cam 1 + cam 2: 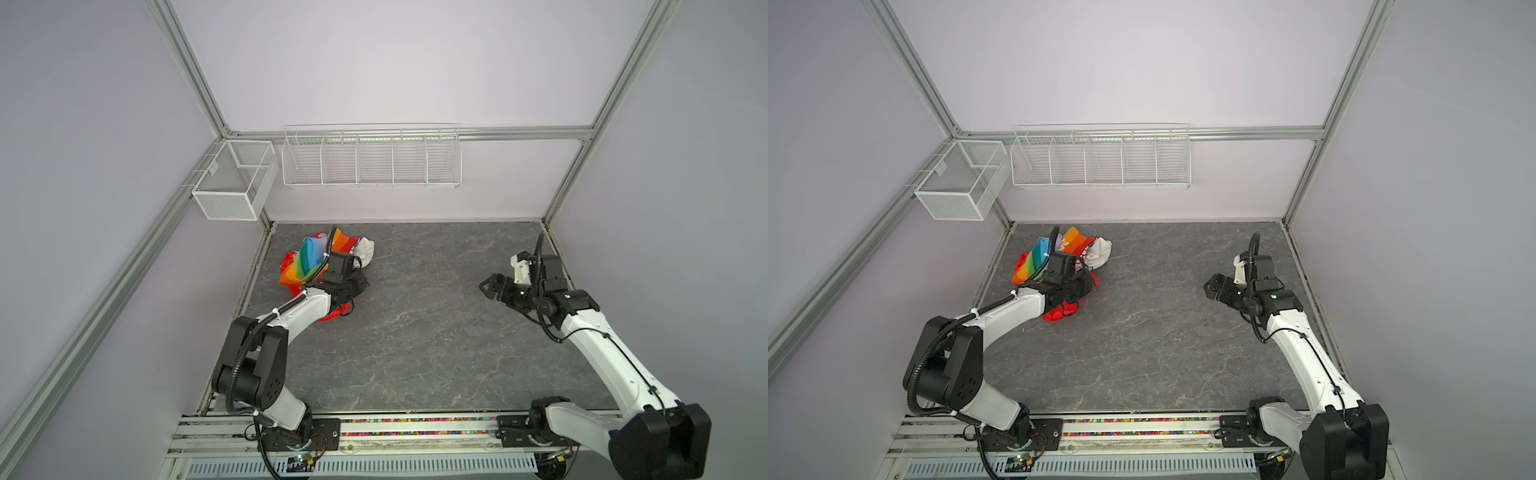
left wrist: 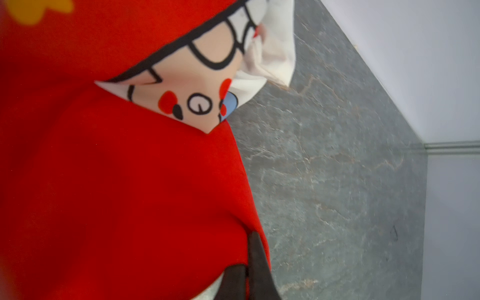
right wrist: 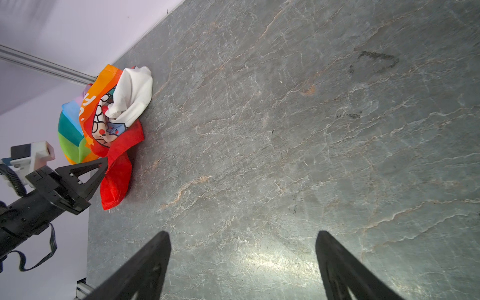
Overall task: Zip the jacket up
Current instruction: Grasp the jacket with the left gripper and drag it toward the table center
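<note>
One-handedly pinching red cloth of the jacket [image 1: 312,261], crumpled at ten o'clock on the table [image 1: 415,332], in the closed left gripper [image 3: 103,168], while hovering the spread, empty right gripper [image 1: 486,286] well apart at three o'clock.

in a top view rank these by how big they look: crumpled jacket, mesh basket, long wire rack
1. long wire rack, clearly the largest.
2. mesh basket and jacket: about alike; the left arm hides part of the jacket, so no ranking.

Jacket lettering: white characters on the orange stripe of the jacket [image 3: 107,78], crumpled and partly folded under, not readable.
Readable text elsewhere: none.
</note>
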